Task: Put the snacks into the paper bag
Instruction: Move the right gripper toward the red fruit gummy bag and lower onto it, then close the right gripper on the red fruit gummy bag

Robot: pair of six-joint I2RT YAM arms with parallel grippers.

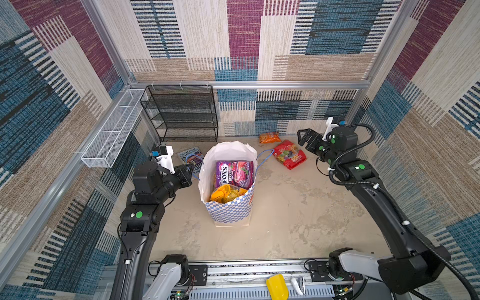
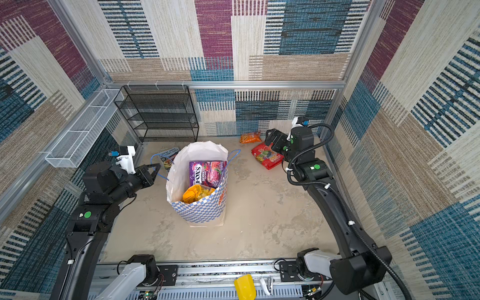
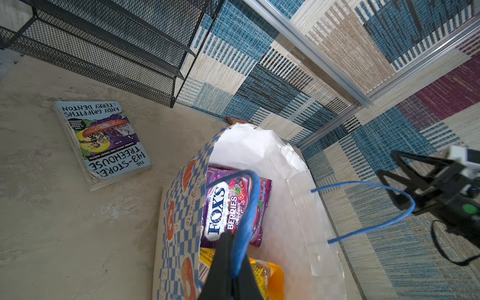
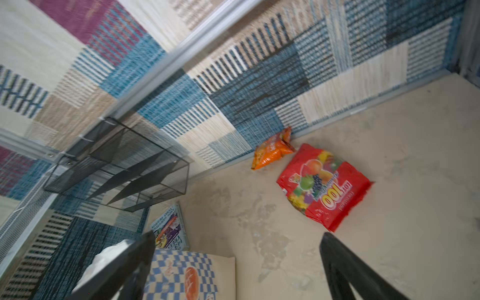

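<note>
Your left pincer point(image 1: 191, 168) is clamped on the blue handle point(image 3: 249, 207) of the paper bag point(image 1: 228, 210) at centre. Your right pincer point(image 4: 236, 241), jaws apart and empty, seems near the red packet point(image 1: 289, 154) on the counter at far right. Bring it over the packet, lower and grip.

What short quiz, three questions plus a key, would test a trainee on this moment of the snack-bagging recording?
1. True or false: the red crinkly plastic fruit packet already lies inside the tall blue-and-white checked paper bag.
2. What does the shut left gripper pinch? A) the purple berry-candy packet B) the bag's thin blue cord handle C) the flat blue-grey book
3. How many snack packets lie on the table outside the bag?

Key
1. False: it lies on the table near the open right gripper.
2. B.
3. Two: the red packet and the small orange packet by the back wall.
</note>
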